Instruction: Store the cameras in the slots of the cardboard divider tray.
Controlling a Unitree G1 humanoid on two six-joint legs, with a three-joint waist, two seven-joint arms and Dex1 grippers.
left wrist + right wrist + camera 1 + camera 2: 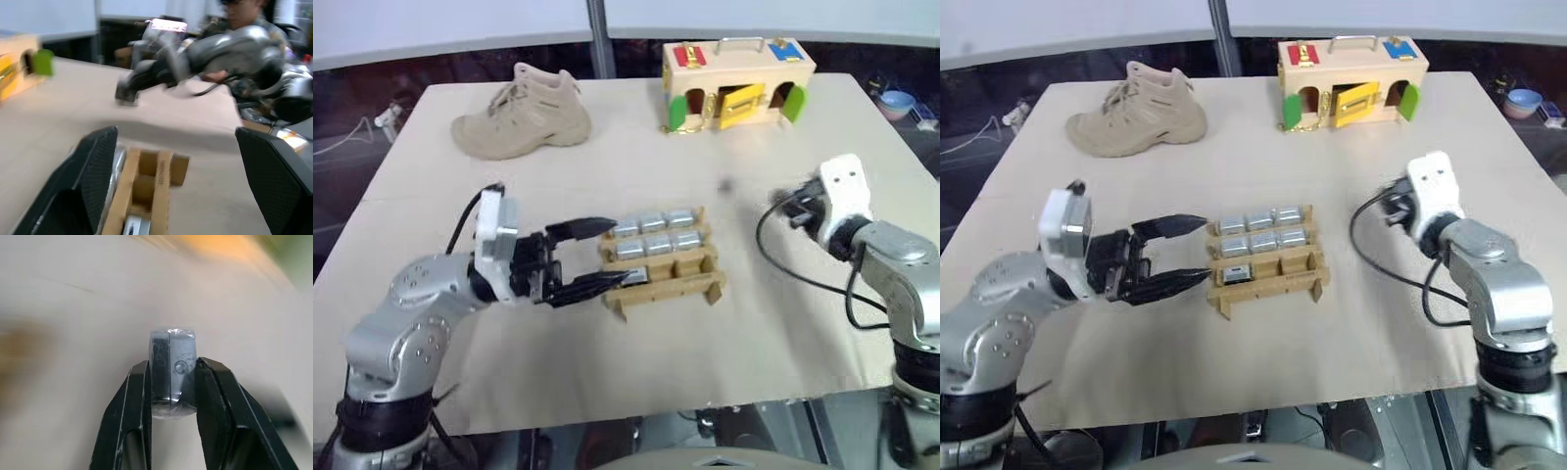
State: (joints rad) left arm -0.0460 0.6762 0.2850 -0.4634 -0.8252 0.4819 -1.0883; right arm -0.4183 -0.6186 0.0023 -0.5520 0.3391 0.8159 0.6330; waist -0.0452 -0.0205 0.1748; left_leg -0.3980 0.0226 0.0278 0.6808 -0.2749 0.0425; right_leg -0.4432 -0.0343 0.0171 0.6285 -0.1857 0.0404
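Left eye view: The cardboard divider tray (663, 262) lies near the middle of the tan surface (636, 362), silver cameras (655, 234) filling its two far rows in threes, one more camera (637, 276) sitting in the row nearer the robot.
Left end effector: The left end effector (607, 253) lies level at the tray's 9 o'clock side, its two black fingers spread wide, one tip by the far corner, the other by the near corner.
Right arm: The right arm's white wrist block (843, 192) hangs over the surface at the tray's 3 o'clock, well apart from it, a black cable looping beneath.
Background: A tan boot (523, 112) stands at the tray's 11 o'clock; a pale wooden box (736, 82) with coloured doors stands at its 1 o'clock, both near the far edge.

Right eye view: The same scene, the spread fingers bracketing the tray's end and gripping nothing.

Left wrist view: Two black fingers (95, 176) stand far apart with the tray's cardboard strips between them; a sliver of silver camera shows in a slot beside one finger. Beyond, the right arm reaches low over the surface, and a person sits behind it.

Right wrist view: The right end effector (172, 369) is pinching one camera (172, 372) between its black fingers, pressed tight on both sides; the block's rounded silver body rises past the fingertips, above the blurred surface.
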